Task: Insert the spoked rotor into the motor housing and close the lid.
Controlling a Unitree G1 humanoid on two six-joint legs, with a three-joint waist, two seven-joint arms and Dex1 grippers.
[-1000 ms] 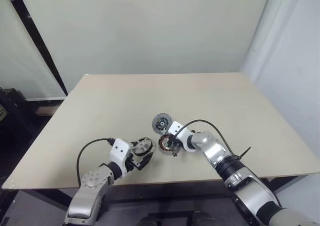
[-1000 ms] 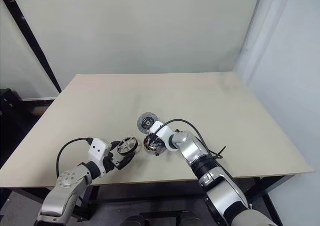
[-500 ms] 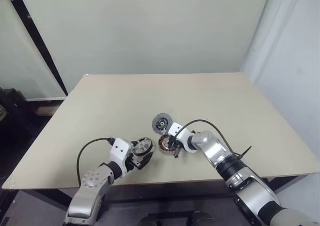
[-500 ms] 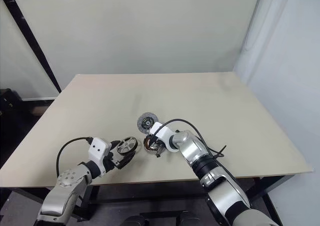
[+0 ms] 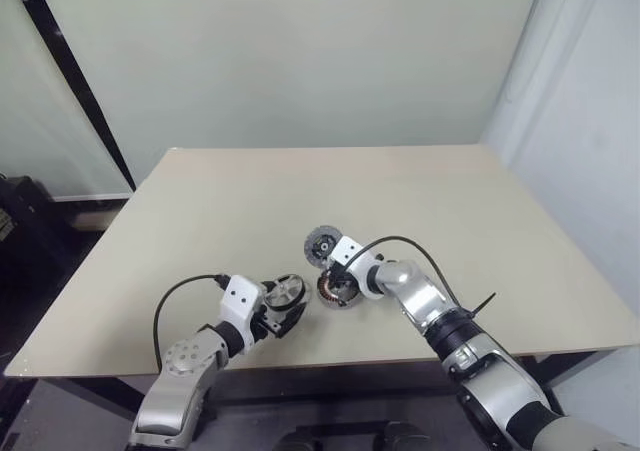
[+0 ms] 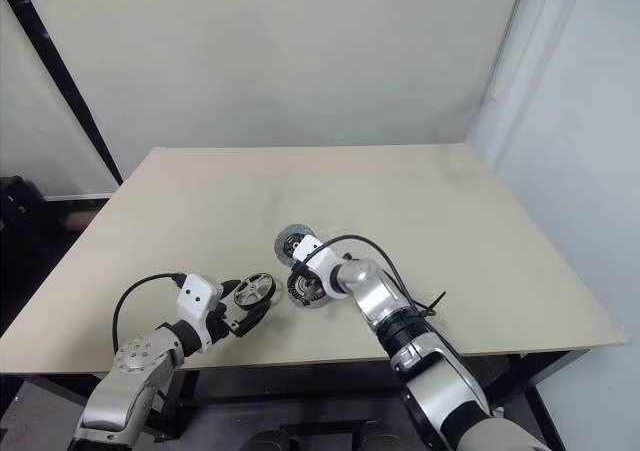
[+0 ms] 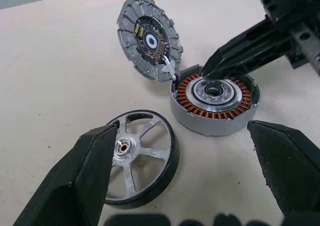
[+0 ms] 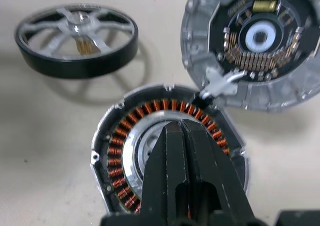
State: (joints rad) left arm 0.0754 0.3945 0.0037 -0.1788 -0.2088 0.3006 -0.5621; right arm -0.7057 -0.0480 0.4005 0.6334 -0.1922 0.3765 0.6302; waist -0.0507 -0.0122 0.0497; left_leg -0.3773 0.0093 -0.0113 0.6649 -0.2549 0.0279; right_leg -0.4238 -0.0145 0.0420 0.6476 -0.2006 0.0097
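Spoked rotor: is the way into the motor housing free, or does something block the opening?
Blocked. The right gripper, shut, rests its fingertips over the motor housing centre. The lid stands swung open, and the spoked rotor lies between the open left gripper's fingers.

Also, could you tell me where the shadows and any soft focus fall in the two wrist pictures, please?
Right wrist view: the spoked rotor casts a soft shadow on the table; the shut right pincer looms large and slightly soft over the motor housing. Left wrist view: the left pincer's fingers are dark and blurred at the edges, while the lid is crisp.
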